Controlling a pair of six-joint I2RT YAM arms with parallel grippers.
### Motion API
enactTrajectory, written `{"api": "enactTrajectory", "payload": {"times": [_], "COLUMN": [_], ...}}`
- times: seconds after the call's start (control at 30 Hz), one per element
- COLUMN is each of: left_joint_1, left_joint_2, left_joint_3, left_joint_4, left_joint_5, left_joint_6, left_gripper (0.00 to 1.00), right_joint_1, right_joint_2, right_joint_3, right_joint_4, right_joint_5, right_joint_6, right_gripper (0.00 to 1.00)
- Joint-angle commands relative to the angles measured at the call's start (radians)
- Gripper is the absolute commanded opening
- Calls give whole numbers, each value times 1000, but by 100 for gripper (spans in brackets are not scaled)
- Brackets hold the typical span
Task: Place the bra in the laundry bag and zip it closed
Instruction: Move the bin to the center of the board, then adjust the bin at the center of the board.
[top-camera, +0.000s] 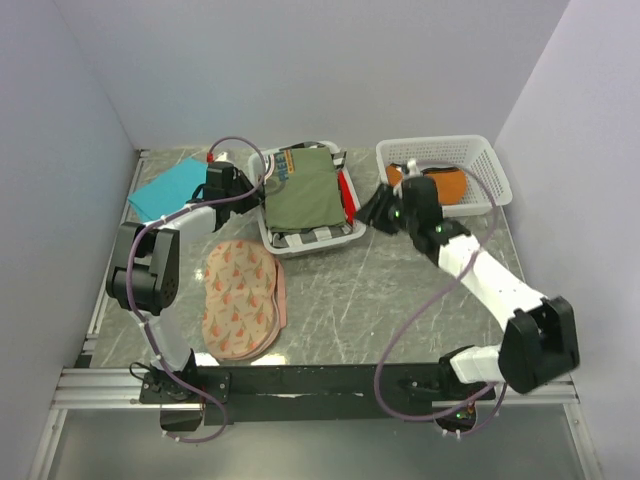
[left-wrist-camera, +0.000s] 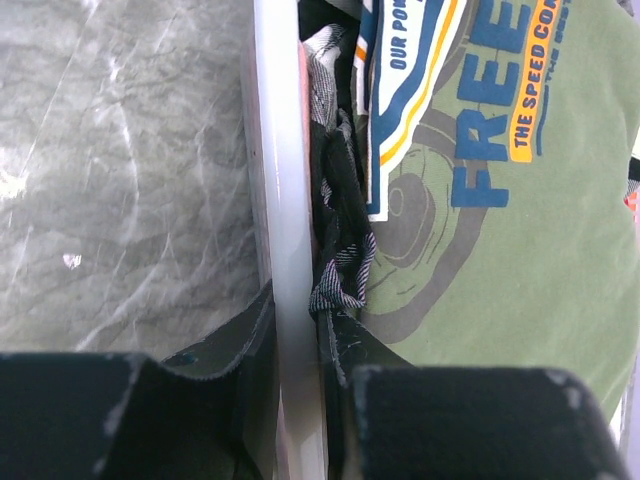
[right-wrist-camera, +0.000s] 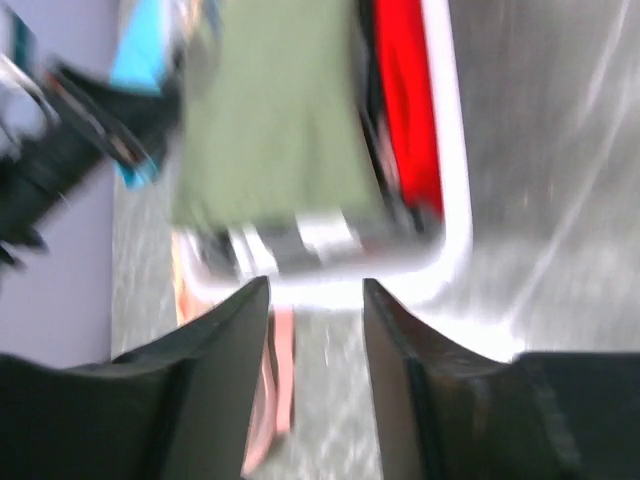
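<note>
Where the bench (top-camera: 400, 290) reaches its far left corner, a teal cloth (top-camera: 168, 190) lies flat. Just right of it the left gripper (top-camera: 222, 182) sits at the left wall of the middle basket (top-camera: 320, 243). The left wrist view shows the gripper pinching that white wall, one finger outside it and one inside against dark plaid fabric. Towards the near left edge, well apart from both baskets' contents, the laundry bag (top-camera: 243, 297) lies flat on the bench, its printed side up; whether its zipper is done up cannot be told. The middle basket holds a folded olive-green shirt (top-camera: 305, 190) with blue and yellow lettering, and a red item (top-camera: 347, 195) is tucked along its right wall. Between the two baskets the right gripper (top-camera: 372, 210) hovers with its fingers spread; its blurred wrist view shows the middle basket's corner through the gap. At the far right edge stands the right basket (top-camera: 490, 165), and the bra (top-camera: 445, 185) lies inside it, partly hidden by the right arm.
</note>
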Motion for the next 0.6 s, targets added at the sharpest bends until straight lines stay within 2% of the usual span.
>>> {"api": "enactTrajectory", "payload": {"times": [0.0,0.17,0.47,0.57], "left_joint_1": [-12,-13,-13,-13], "left_joint_2": [-72,-87,-123,-129], "left_joint_3": [-11,-16,-29,-45], "left_joint_4": [42,50,27,39], "left_joint_5": [4,10,-3,2], "left_joint_6": [-19,-27,-9,-16], "left_gripper": [15,17,18,18], "right_joint_1": [37,70,71,73], "right_joint_2": [-143,-182,-81,-17], "right_joint_3": [-289,-380,-395,-365], "right_joint_4": [154,218,359,352], "right_joint_5": [63,90,71,70], "right_joint_6": [173,245,280,290], "right_gripper": [49,48,48,47]}}
